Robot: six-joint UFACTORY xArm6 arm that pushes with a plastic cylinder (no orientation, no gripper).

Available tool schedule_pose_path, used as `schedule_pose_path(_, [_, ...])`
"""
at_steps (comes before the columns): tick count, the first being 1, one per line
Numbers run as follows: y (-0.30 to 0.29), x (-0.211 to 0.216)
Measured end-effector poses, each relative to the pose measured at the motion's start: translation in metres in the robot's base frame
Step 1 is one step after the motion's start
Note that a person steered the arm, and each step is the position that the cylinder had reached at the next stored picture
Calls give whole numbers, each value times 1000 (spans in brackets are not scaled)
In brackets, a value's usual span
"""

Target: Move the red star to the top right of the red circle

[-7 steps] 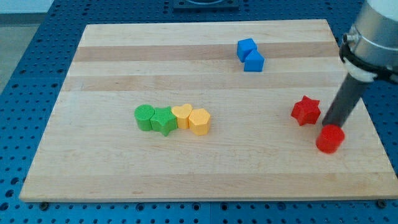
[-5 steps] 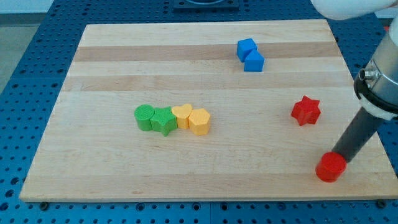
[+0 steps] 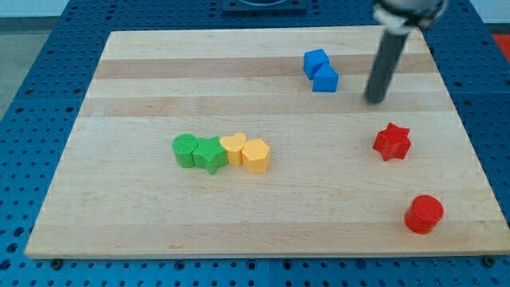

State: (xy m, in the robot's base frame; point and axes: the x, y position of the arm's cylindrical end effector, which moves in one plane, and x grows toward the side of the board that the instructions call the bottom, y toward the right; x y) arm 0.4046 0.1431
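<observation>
The red star [image 3: 392, 141] lies on the wooden board [image 3: 263, 231] at the view's right. The red circle [image 3: 423, 214] lies below it and a little to the right, near the board's bottom right corner, apart from the star. My tip [image 3: 374, 100] is above the star and slightly to its left, clear of it, and to the right of the blue blocks.
A blue cube and a blue triangle touch each other near the view's top. A row of a green circle [image 3: 185, 150], green star [image 3: 210, 155], yellow heart [image 3: 233, 147] and yellow hexagon [image 3: 256, 155] sits left of centre.
The tip pushed the red circle down toward the board's bottom right, then left it and moved up and left to a spot above the red star. The star has not moved.
</observation>
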Motion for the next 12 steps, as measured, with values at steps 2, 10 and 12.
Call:
schedule_pose_path(2, [9,93])
schedule_pose_path(10, [10,37])
schedule_pose_path(12, [15,10])
